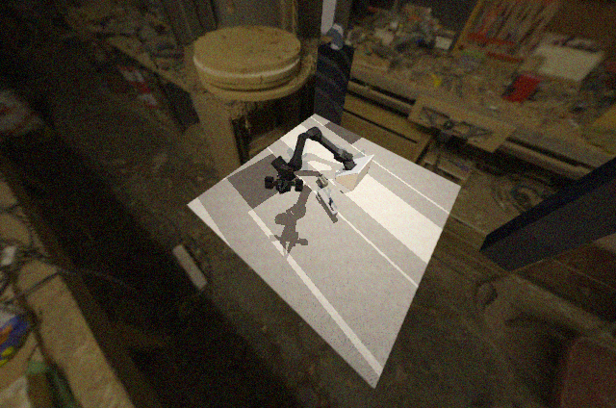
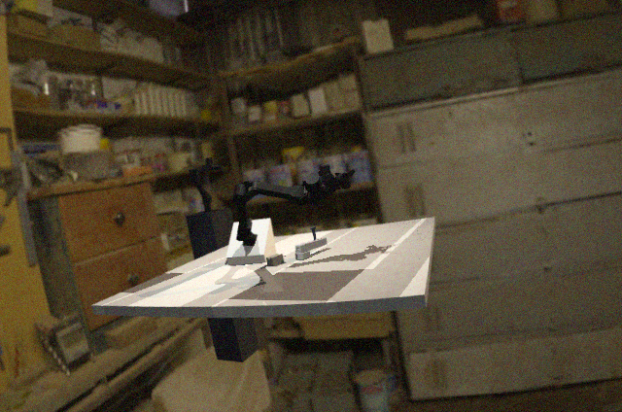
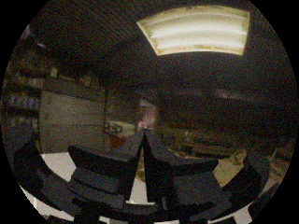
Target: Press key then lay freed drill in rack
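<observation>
My gripper (image 1: 283, 189) (image 2: 352, 174) (image 3: 144, 132) is shut and empty, its fingertips meeting in the wrist view. It is raised above the table, clear of everything on it. A long low grey fixture (image 1: 323, 195) (image 2: 304, 250) stands on the table, with a small dark upright peg (image 2: 313, 233) at it, perhaps the drill. A small grey-brown block (image 1: 321, 178) (image 2: 275, 259) sits between the fixture and a white wedge-shaped piece. Which of these parts are the key and the rack is too small to tell. None of them shows in the wrist view.
The white wedge-shaped piece (image 1: 350, 178) (image 2: 263, 236) stands beside the arm's base. The table (image 1: 377, 264) (image 2: 397, 291) has light and dark shadow bands across it. A dark blue post (image 1: 556, 219) rises outside the table on the right in the top view.
</observation>
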### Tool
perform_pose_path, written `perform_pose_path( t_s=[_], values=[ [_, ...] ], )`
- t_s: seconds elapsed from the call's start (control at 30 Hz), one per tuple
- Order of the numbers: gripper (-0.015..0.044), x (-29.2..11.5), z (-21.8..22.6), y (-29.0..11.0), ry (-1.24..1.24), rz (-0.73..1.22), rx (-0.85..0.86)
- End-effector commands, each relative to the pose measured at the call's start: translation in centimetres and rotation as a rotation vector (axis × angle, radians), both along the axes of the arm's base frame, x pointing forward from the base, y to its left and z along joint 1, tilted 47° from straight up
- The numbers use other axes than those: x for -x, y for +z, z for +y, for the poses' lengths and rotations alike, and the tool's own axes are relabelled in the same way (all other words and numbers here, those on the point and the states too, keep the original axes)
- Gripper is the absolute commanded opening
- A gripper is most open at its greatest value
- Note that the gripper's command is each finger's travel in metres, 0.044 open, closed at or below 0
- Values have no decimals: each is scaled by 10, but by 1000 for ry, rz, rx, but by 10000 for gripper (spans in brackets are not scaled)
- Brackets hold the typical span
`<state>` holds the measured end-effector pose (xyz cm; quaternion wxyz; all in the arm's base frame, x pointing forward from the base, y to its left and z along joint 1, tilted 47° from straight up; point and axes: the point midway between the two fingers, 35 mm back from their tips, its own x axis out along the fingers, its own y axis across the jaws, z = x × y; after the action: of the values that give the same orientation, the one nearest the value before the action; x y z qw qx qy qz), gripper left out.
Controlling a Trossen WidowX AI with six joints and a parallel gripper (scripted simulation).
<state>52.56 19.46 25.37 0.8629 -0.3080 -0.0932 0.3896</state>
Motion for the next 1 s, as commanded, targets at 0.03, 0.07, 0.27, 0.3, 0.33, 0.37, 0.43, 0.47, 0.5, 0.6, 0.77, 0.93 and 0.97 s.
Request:
perform_pose_path(
  t_s=[0.03, 0.07, 0.27, 0.3, 0.33, 0.37, 0.43, 0.47, 0.5, 0.6, 0.77, 0.93, 0.97],
  values=[
    [0, 7, 22, -89, -208, 545, -91],
    [0, 11, 24, -103, -252, 625, -98],
    [0, 52, 26, -183, -587, 1040, -90],
    [0, 61, 24, -194, -654, 1095, -81],
    [0, 71, 22, -205, -724, 1144, -69],
    [0, 81, 19, -215, -796, 1187, -55],
    [0, 103, 12, -233, -949, 1254, -21],
    [0, 114, 7, -240, -1029, 1277, -1],
    [0, 125, 3, -247, -1110, 1292, 21],
    [0, 160, -15, -258, -1360, 1284, 95],
    [0, 212, -49, -251, -1747, 1070, 234],
    [0, 228, -62, -238, -1864, 906, 286],
    [0, 228, -62, -238, -1864, 906, 286]
  ],
)
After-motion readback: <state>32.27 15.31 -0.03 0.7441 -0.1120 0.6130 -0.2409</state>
